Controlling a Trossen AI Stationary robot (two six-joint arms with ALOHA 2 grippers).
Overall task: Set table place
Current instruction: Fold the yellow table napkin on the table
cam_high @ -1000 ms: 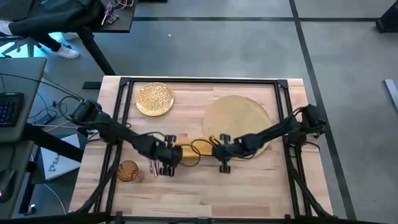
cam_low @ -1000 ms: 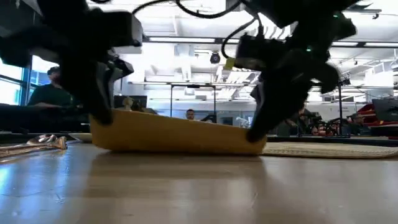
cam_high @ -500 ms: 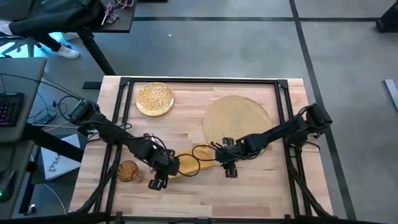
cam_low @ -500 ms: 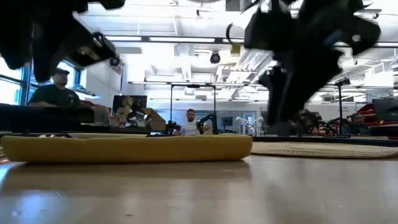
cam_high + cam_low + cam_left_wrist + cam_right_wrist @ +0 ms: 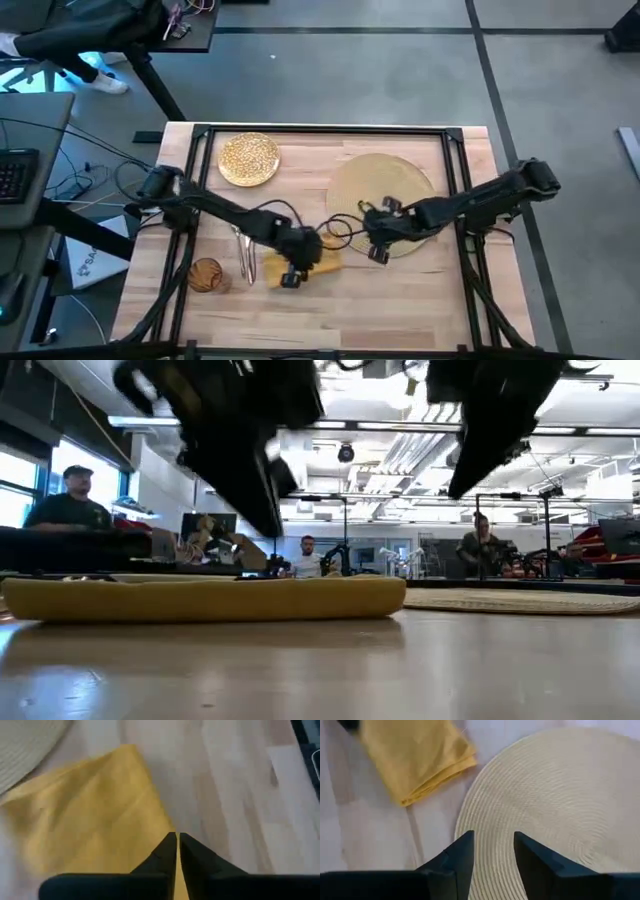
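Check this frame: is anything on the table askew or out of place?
Nothing is spilled or damaged. The plate sits apart from the mat, and the folded napkin lies on bare wood beside the mat, cutlery and tumbler scattered nearby.

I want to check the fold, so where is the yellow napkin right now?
In the high view, the napkin lies flat on the table's front middle, between cutlery and mat.

Grey floor (image 5: 400, 70), bright ceiling lights (image 5: 400, 435), people seated behind (image 5: 70, 510).

A robotics lab is showing behind the bench (image 5: 320, 660): people (image 5: 68, 500) are sitting at desks under strip lights (image 5: 400, 426), among other rigs (image 5: 310, 525).
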